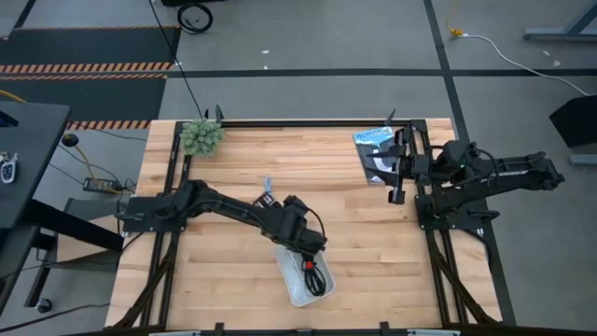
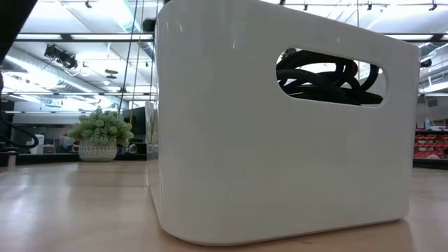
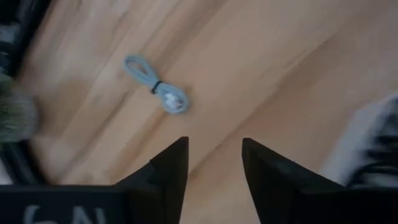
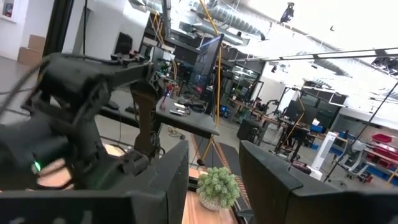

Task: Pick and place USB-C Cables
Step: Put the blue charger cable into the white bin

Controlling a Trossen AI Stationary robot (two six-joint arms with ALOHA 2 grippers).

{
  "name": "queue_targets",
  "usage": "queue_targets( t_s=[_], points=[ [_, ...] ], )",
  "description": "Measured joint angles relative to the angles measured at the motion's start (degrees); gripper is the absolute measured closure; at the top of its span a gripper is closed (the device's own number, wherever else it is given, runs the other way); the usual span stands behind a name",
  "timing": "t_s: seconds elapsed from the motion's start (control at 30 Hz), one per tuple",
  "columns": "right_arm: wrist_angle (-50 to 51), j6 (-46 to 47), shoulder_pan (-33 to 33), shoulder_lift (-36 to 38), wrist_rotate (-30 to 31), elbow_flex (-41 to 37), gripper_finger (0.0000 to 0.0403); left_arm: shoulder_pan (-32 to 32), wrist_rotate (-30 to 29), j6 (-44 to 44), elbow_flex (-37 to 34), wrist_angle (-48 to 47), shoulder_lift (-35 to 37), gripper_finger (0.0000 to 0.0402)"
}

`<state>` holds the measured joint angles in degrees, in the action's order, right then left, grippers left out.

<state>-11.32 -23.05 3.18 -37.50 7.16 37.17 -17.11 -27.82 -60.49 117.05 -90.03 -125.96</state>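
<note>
A short light blue cable (image 3: 155,88) (image 1: 266,188), tied in a small bundle, lies flat on the wooden table. My left gripper (image 3: 214,147) (image 1: 297,229) is open and empty. It hovers between that cable and the white tray (image 1: 297,285) (image 2: 231,140). Black cable bundles (image 2: 327,75) (image 1: 313,273) lie inside the tray and show through its handle slot in the low view. I cannot make out a white cable. My right gripper (image 4: 214,149) (image 1: 399,173) is open and waits at the table's right side, pointing toward the left.
A blue-and-black flat packet (image 1: 378,154) lies near the far right of the table, beside the right gripper. A small potted plant (image 1: 201,136) (image 2: 101,136) (image 4: 217,186) stands at the far left corner. Bare wood (image 1: 224,271) stretches left of the tray.
</note>
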Motion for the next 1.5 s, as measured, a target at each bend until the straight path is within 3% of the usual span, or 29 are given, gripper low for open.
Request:
queue_targets(
  t_s=[0.27,0.5,0.67,0.8,1.0,1.17,1.33,1.5],
  points=[
    [0.7,0.4,0.0,0.0,-1.2,0.0,0.0255,6.5,1.4,5.9,-19.0,3.1,6.7,0.0295],
    [0.7,0.6,0.1,0.0,-1.4,0.0,0.0255,12.0,5.4,7.5,-37.4,22.3,19.5,0.0339],
    [0.4,0.6,0.1,-0.2,-1.4,0.0,0.0255,16.7,6.0,1.5,-45.9,30.1,24.6,0.0356],
    [-0.4,0.6,0.1,-1.1,-1.4,0.0,0.0255,20.1,7.1,0.8,-49.3,35.9,25.0,0.0334],
    [-2.1,0.5,0.1,-3.4,-1.4,0.0,0.0255,24.5,9.8,-0.6,-53.5,51.1,24.7,0.0254],
    [-2.8,0.4,0.1,-4.3,-1.4,0.0,0.0255,26.3,11.0,-3.7,-54.6,53.2,24.7,0.0199],
    [-3.4,-0.7,0.1,-4.5,-1.4,0.0,0.0255,25.9,11.1,-4.6,-54.9,52.7,24.7,0.0188],
    [-4.0,-0.7,0.1,-4.5,-1.4,0.0,0.0255,24.6,10.8,-4.9,-54.9,53.9,23.9,0.0202]
  ],
)
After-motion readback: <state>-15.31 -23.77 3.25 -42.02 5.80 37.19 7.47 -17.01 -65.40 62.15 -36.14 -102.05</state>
